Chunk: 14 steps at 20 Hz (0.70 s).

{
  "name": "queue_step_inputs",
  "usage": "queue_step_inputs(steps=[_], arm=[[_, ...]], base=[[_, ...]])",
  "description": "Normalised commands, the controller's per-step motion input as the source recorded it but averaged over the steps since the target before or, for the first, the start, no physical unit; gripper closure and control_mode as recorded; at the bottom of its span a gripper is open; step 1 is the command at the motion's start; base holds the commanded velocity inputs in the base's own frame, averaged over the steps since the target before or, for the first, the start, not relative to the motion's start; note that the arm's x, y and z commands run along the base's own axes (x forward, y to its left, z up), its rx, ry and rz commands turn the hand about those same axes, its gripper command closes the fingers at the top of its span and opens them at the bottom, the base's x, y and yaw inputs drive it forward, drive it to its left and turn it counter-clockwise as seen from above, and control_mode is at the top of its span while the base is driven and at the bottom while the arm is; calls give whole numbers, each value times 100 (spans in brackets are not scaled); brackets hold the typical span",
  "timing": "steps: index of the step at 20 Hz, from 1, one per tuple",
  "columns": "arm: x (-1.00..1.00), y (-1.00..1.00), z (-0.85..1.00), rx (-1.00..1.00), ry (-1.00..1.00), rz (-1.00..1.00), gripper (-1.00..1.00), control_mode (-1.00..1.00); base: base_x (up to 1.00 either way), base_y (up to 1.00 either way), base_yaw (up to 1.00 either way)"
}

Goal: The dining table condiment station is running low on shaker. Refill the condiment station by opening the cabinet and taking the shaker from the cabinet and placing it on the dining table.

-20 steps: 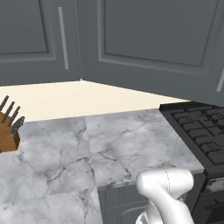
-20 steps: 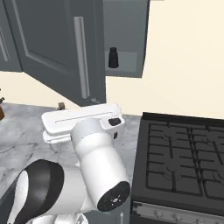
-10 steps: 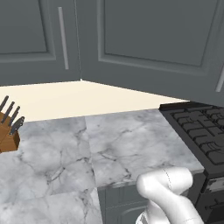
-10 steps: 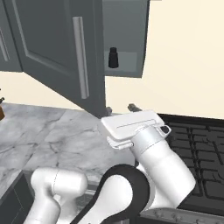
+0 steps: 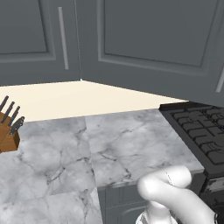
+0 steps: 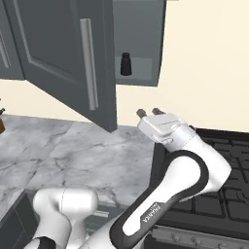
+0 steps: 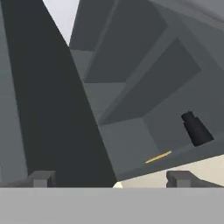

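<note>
Claw: empty, fingers spread, tilting upward toward the shaker, which is standing above it inside the cabinet, door swung aside for access.

Shaker stands in cabinet, above counter

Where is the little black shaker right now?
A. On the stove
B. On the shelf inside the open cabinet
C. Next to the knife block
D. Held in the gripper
B: the shaker stands on the shelf of the open cabinet, while the empty gripper sits below it.
</note>
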Motion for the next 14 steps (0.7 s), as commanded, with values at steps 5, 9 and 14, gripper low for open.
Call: queue_step_inputs(steps=[5, 9, 14], arm=[[44, 21, -8, 0, 11, 26, -100, -100], [9, 58, 0, -4, 10, 17, -100, -100], [-8, 66, 0, -10, 7, 14, -100, -100]], base=[[0, 0, 0], [0, 0, 0], [0, 0, 0]])
